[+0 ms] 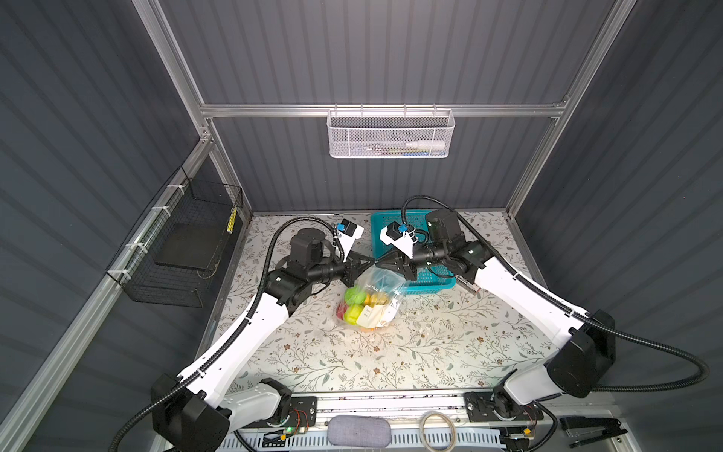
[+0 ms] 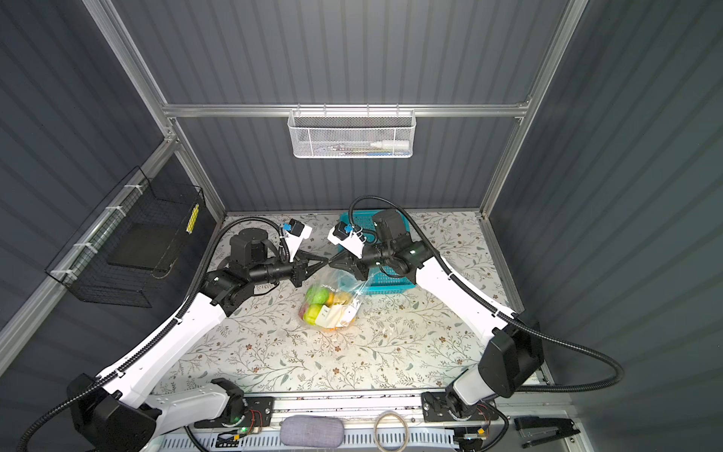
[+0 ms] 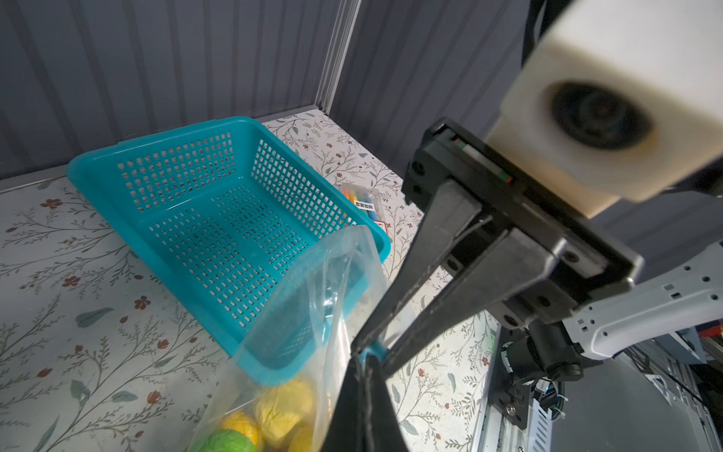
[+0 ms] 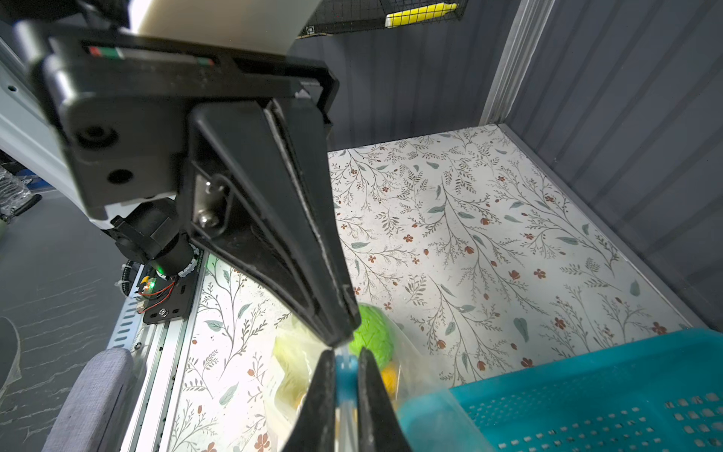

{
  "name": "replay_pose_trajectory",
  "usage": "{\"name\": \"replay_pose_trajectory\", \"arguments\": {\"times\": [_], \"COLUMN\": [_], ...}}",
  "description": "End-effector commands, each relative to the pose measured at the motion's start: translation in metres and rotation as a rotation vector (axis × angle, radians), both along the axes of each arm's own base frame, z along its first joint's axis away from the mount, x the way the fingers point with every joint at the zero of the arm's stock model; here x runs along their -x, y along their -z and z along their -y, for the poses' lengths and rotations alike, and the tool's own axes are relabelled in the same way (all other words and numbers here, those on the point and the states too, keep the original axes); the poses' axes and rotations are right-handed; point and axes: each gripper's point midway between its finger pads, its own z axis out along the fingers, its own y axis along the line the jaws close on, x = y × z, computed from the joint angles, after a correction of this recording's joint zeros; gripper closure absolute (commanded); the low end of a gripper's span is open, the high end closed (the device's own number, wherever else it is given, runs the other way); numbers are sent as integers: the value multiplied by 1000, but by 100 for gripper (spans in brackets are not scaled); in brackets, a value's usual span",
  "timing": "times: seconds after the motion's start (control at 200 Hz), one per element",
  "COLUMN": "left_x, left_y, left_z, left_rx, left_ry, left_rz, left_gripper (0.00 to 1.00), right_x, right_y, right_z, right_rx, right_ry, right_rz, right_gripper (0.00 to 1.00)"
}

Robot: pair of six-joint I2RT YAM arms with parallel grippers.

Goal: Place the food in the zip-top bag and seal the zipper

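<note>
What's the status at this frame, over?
Left pincer shut on zip-top bag edge; right pincer shut on blue slider. Food in bag; seal unclear. Teal basket alongside, not blocking.

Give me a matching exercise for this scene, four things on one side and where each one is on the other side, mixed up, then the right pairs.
Things:
1. food
2. teal basket
3. white mesh basket
4. zip-top bag

Places:
A. hanging from the rail
B. top edge pinched where the left gripper and right gripper meet
C. inside the zip-top bag
D. resting on the table, farther back than the bag

Pairs: 1-C, 2-D, 3-A, 4-B
</note>
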Motion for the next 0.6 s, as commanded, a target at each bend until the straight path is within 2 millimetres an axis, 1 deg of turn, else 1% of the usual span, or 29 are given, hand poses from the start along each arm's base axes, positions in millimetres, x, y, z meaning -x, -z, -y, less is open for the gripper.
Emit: {"name": "replay_pose_trajectory", "arguments": {"times": [0.0, 0.15, 0.235, 0.25, 0.34, 0.355, 0.44, 0.5, 0.595], "left_x": [-6, -10, -10, -14, -18, -18, -22, -25, -31], "left_y": [-24, -43, -49, -48, -52, -54, -58, -59, -53], "left_z": [-20, -25, -26, -30, -38, -40, -51, -58, -67], "left_rx": [-49, -63, -65, -78, -105, -109, -128, -136, -151], "left_ry": [-101, -130, -133, -159, -206, -215, -272, -308, -353], "left_rz": [75, 122, 140, 144, 172, 177, 202, 208, 194], "left_gripper": [100, 100, 100, 100, 100, 100, 100, 100, 100], "right_x": [-5, -6, -6, -7, -9, -7, -6, -6, -5], "right_y": [-1, -3, -3, -3, -4, 1, 6, 10, 17], "right_z": [8, 10, 10, 10, 11, 12, 15, 16, 20], "right_rx": [27, 36, 38, 39, 45, 62, 81, 92, 110], "right_ry": [42, 48, 48, 49, 55, 57, 61, 66, 79], "right_rz": [31, 45, 49, 50, 62, 45, 36, 29, 20], "right_gripper": [90, 88, 87, 87, 88, 88, 88, 88, 88]}}
